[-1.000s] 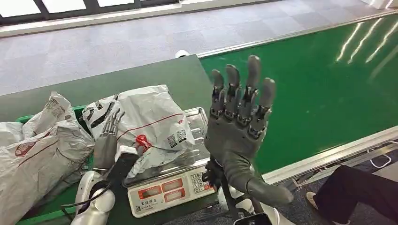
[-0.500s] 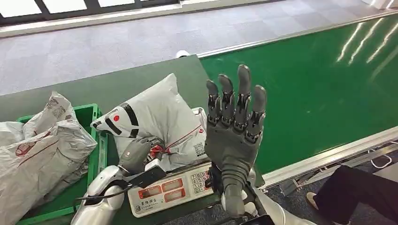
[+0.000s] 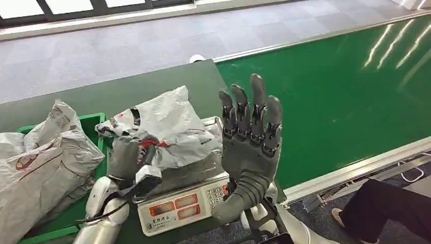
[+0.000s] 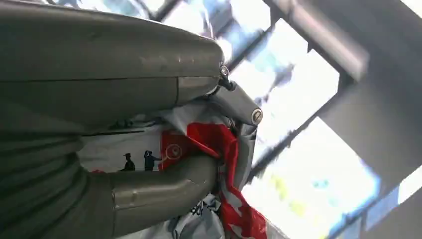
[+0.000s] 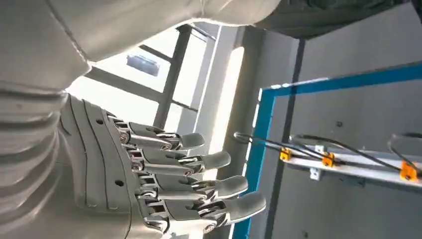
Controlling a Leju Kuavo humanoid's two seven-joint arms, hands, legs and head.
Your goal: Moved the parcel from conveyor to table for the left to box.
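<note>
A crumpled white plastic parcel (image 3: 170, 129) with red and black print lies over the steel pan of a weighing scale (image 3: 183, 203). My left hand (image 3: 127, 155) grips the parcel's near left edge, fingers closed round the bag. The left wrist view shows the thumb and fingers (image 4: 164, 184) clamped on the parcel's white and red film (image 4: 219, 159). My right hand (image 3: 249, 137) is raised upright to the right of the scale, palm toward me, fingers straight and apart, holding nothing. Its spread fingers (image 5: 199, 184) show in the right wrist view.
A green crate (image 3: 104, 152) at the left holds several white parcels (image 3: 40, 162). The green conveyor belt (image 3: 335, 96) runs along the right, with a metal rail at its near edge. A person's dark-clad leg (image 3: 386, 208) is at the lower right.
My left hand has closed on the parcel and the bag has crumpled and tilted over the scale. My right hand has sunk a little and shifted slightly left.
</note>
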